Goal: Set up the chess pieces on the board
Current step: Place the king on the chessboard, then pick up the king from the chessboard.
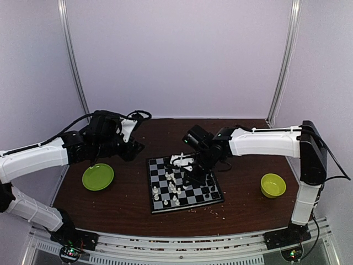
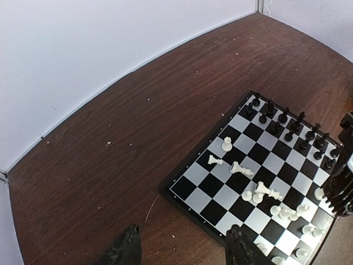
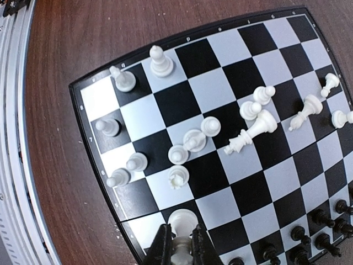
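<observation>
brown counter (image 1: 132, 196) with a partly set board (image 1: 194, 200) at its middle

a lime-green plate (image 1: 97, 176) lies left of the board and a lime-green bowl (image 1: 272, 185) right of it, both well apart from it. the left gripper (image 2: 182, 251) hangs spread wide over bare wood just beside a board corner, holding nothing. the right gripper (image 3: 181, 248) is pinched narrow on a white chessman (image 3: 182, 223) over the board's edge squares. black chessmen (image 2: 287, 124) stand in two rows along one side. white chessmen (image 3: 251, 130) lie scattered across the middle, several toppled.
</observation>
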Robot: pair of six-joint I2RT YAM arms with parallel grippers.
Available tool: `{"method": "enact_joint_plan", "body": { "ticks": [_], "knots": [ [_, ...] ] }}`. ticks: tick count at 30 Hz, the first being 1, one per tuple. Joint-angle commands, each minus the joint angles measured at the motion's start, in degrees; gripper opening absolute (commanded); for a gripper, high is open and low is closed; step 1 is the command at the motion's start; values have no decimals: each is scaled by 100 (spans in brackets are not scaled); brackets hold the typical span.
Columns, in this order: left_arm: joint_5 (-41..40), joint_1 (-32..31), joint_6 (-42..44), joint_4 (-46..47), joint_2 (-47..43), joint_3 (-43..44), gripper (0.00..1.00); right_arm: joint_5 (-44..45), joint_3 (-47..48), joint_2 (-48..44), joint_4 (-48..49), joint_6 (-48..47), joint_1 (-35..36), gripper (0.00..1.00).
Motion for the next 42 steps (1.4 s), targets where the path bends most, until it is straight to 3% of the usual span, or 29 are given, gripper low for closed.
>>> {"method": "enact_joint_plan", "body": {
  "ticks": [1,9,12,17,20,25,30,36,42],
  "knots": [
    [-46,26,-171,32,48,124,54,250,-282,-12,100,-113,6,2],
    [146,26,-200,-30,270,263,54,334,-328,186,137,-112,8,6],
    [253,26,-196,-30,330,270,54,376,-344,188,151,-104,6,15],
    [495,26,-214,-65,453,301,54,379,-378,224,140,-86,-3,21],
    [676,26,-194,-165,516,369,53,294,-357,158,75,-77,-4,32],
    [1250,17,-90,-135,569,419,53,-7,-232,-686,-314,-28,-138,41],
    [1917,-209,268,-162,909,683,52,-386,-849,-1966,-230,-59,-770,43],
    [2263,-878,1064,-1057,1957,1662,50,-1023,-2526,-3180,1255,258,-2135,50],
    [2025,-1347,1521,-1983,3108,2779,51,-1224,-2654,-3453,1500,467,-3007,52]
  ]
}}
